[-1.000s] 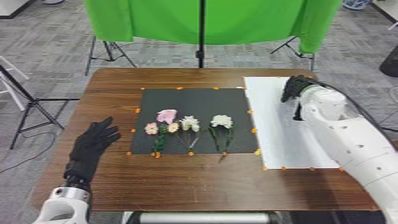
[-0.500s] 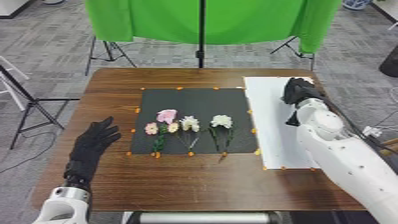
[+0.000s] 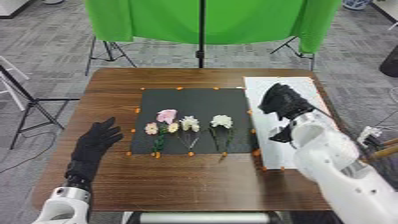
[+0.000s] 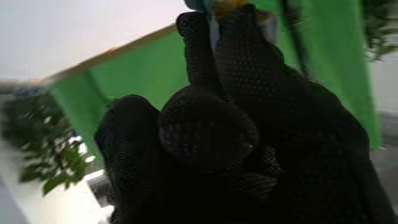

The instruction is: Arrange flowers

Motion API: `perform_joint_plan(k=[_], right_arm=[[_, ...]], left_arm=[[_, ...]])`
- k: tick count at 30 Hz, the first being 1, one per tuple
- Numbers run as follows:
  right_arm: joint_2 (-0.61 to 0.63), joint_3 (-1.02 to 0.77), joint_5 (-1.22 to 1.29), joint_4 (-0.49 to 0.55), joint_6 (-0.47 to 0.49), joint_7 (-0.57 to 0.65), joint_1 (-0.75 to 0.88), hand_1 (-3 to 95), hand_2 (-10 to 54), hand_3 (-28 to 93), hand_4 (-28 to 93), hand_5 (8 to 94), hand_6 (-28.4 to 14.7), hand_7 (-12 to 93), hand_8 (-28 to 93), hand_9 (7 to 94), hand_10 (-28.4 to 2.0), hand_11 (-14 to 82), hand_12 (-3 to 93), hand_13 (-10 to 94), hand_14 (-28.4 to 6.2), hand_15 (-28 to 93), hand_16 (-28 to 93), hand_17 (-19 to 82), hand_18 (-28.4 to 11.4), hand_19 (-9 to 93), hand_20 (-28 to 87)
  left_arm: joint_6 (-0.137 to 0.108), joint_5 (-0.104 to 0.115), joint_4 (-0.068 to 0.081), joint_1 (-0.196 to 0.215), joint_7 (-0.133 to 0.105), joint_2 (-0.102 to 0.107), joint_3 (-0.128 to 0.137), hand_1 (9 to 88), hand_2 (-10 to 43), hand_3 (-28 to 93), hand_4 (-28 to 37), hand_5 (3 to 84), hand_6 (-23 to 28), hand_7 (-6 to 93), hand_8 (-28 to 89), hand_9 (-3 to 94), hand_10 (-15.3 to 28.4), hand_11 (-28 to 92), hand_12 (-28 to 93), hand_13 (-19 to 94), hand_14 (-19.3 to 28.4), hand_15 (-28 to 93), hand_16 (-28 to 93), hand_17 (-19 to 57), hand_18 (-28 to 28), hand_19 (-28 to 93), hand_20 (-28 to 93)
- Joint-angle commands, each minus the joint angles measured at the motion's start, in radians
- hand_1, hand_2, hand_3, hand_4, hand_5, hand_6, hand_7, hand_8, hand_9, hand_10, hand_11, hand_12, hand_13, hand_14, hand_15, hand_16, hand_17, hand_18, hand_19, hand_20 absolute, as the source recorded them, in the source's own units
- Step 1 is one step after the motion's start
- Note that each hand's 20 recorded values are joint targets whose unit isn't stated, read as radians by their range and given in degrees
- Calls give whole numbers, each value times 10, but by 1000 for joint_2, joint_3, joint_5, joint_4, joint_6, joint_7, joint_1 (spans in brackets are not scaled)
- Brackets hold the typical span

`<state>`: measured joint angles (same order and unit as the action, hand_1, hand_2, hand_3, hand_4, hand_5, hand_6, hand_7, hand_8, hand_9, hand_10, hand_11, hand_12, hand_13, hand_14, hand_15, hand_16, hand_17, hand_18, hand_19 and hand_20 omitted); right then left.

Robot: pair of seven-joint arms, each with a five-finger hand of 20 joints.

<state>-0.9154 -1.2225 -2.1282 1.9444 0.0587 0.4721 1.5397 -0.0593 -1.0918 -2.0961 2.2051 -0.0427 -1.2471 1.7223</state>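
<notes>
- Five flower heads are being borne by the black mat (image 3: pixel 178 99) left of and around the centre of the head view: a large pink flower (image 3: pixel 166 116), a pale pink flower at its lower left, another pale one at its lower right, and two fuller white flowers (image 3: pixel 221 121) farther right.
- The stems (image 3: pixel 159 144) are being pointed toward the bottom of the frame, most likely so that the heads are being presented together as one spray; a close, slightly staggered grouping is probably being sought.
- The dark backing is apparently being used so that pale petals are being set off clearly.
- The mat's edges are being marked by orange dots (image 3: pixel 138 110), perhaps so that its place is being fixed on the table (image 3: pixel 178 187).
- To the right of the mat, a white sheet (image 3: pixel 304 90) is being overhung by the right hand (image 3: pixel 284 102), in the right half of the frame. Its fingers are being held close together and curled; a small blue flower is being held in them, and whether the sheet is being touched cannot be told.
- By that posture, the flowers on the mat are probably being left undisturbed.
- Toward the left edge, the left hand (image 3: pixel 96 140) is being held beside the mat, its fingers spread apart and nothing being gripped, presumably so that the working area is being left free for the right arm.
</notes>
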Motion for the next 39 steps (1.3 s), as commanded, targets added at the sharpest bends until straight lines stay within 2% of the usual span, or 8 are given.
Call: perform_joint_plan(k=[1,7,17,27,30,34,37,39], right_arm=[[-117,48,-57,-13,-21,-36,84,635,-95,601,-204,779,3,240,70,894,-86,70,359,912,-3,599,328,675,-88,932,544],[-127,27,-48,-10,11,-61,116,624,-95,602,-202,774,3,243,69,885,-86,70,365,907,-5,602,329,670,-89,932,548],[-123,-10,-42,5,129,-81,137,477,-95,686,-251,646,8,202,-96,706,-123,187,208,870,-15,617,323,632,-101,932,554],[-120,-68,-15,46,155,-84,157,400,-95,671,-276,588,-17,155,-89,646,-141,168,199,853,-26,625,316,620,-107,932,555],[-122,-95,-18,64,104,-72,174,387,-95,666,-280,585,-19,148,-86,648,-145,157,194,853,-26,624,313,619,-108,932,554],[-139,-158,108,79,-152,-131,223,342,-95,649,-228,596,-21,153,-82,655,-151,161,195,845,-42,608,306,602,-119,930,527],[-177,-292,396,96,-123,-336,284,276,-79,685,-168,611,-23,169,-88,634,-166,147,186,632,-138,436,233,339,-180,697,416],[-196,-335,586,60,-123,-571,316,248,-72,717,-176,609,-19,179,-98,616,-159,134,172,516,-153,282,223,232,-169,493,375]], left_arm=[[30,-7,14,0,14,-3,-12,182,106,611,-283,380,65,60,-50,387,144,157,82,289,194,258,-27,11,146,149,182],[9,-6,16,0,4,-2,-20,179,106,615,-283,383,66,61,-50,388,145,157,82,289,195,259,-27,11,146,149,182],[8,-6,16,5,3,0,-19,178,104,620,-283,385,67,61,-52,388,145,159,82,290,195,262,-27,11,146,149,182],[11,-7,14,9,0,-1,-18,181,101,621,-283,380,66,59,-50,388,145,158,82,291,194,261,-28,11,147,149,182],[12,-7,13,9,-2,-1,-17,181,101,621,-283,380,66,59,-50,388,145,158,81,291,194,261,-28,11,147,149,182],[8,-7,15,4,-2,0,-18,181,101,620,-283,380,66,61,-50,388,145,158,81,291,194,260,-28,11,147,149,182],[6,-7,14,4,-8,2,-18,182,101,620,-283,380,66,61,-50,388,144,159,82,291,194,261,-28,10,147,150,182],[2,-8,15,2,-18,3,-20,181,101,621,-283,381,66,63,-50,389,144,158,81,291,194,261,-28,11,147,151,183]])
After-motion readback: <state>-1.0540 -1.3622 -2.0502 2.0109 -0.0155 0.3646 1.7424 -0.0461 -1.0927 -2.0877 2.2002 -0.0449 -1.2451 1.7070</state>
